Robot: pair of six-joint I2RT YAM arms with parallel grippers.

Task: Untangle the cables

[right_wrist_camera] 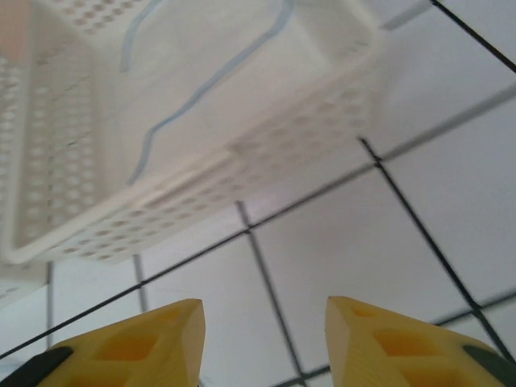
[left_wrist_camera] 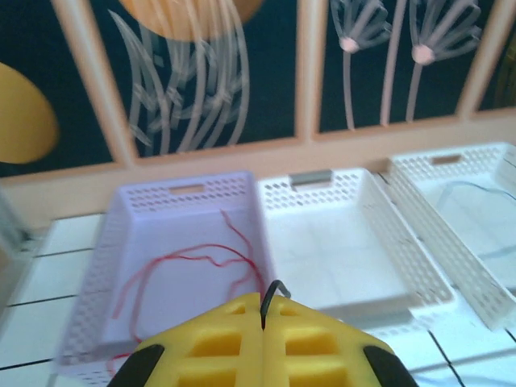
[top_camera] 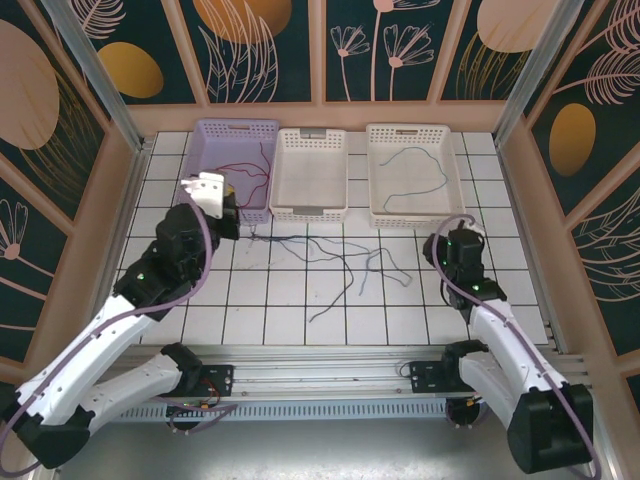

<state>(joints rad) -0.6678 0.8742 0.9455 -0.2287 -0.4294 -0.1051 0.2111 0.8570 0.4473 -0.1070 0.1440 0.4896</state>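
Several thin cables, dark and blue (top_camera: 335,258), lie tangled on the tiled floor in front of the baskets. My left gripper (top_camera: 232,228) hovers by the lilac basket's (top_camera: 205,150) near right corner. In the left wrist view its yellow fingers (left_wrist_camera: 264,305) are shut on a dark cable (left_wrist_camera: 275,292), whose end pokes out between the tips. A red cable (left_wrist_camera: 193,262) lies inside the lilac basket. My right gripper (right_wrist_camera: 266,310) stands open over bare tile with nothing between its fingers, just in front of the right white basket (right_wrist_camera: 72,234), which holds a blue-teal cable (right_wrist_camera: 210,81).
A middle white basket (top_camera: 310,205) stands between the lilac one and the right white basket (top_camera: 378,190). Wooden walls with patterned panels enclose the floor on three sides. The arm bases and a metal rail (top_camera: 330,385) run along the near edge.
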